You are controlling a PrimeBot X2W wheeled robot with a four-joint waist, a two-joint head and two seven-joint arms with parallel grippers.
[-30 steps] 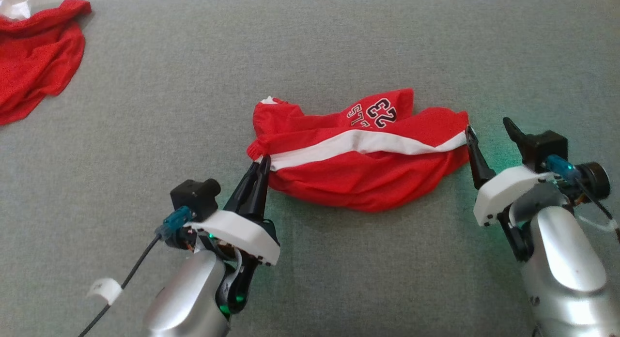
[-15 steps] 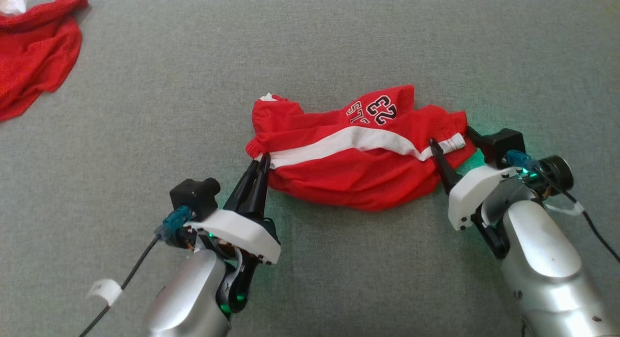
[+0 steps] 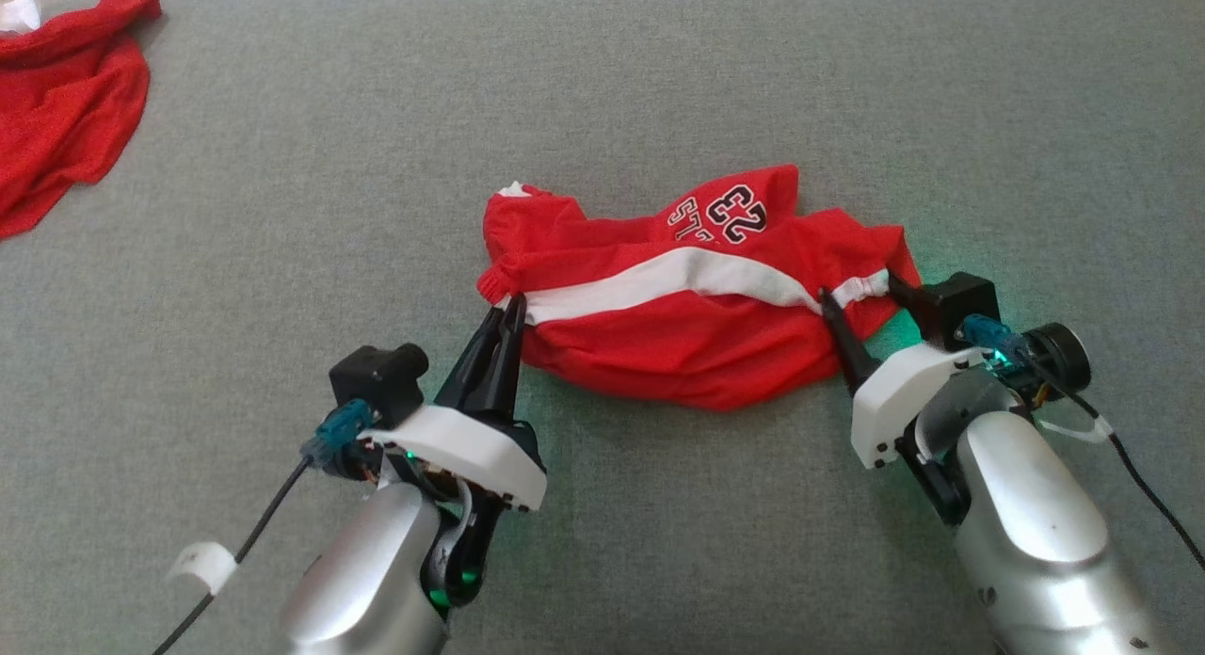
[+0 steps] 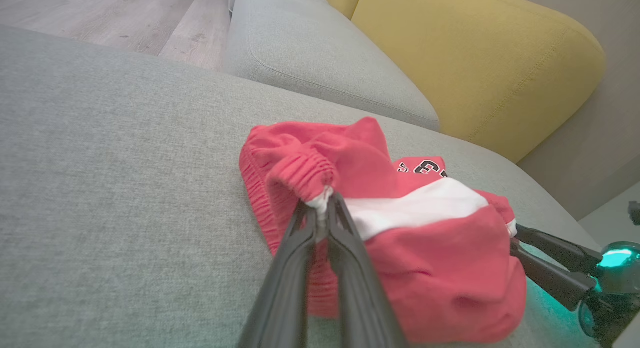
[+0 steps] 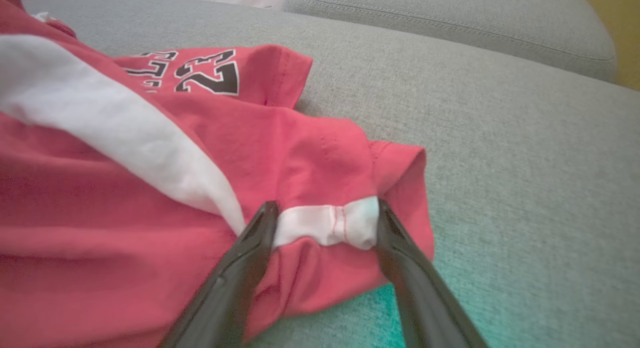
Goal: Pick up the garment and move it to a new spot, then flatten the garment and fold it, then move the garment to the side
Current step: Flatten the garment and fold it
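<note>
With left pincer [image 3: 509,310] clamped on the waistband [image 4: 305,175] of the shorts [image 3: 678,349] and right pincer [image 3: 859,288] gaping astride the hem [image 5: 325,225], risks nipping too little cloth and dropping that end.

soft, even ambient light; no hard shadows. green led glow spills on grey cushion [image 3: 659,504] beside right gripper [image 3: 857,286]. wrist views: garment [image 4: 440,268] washed pink, near fingers [image 4: 283,298] blurred, edges bowed.
</note>
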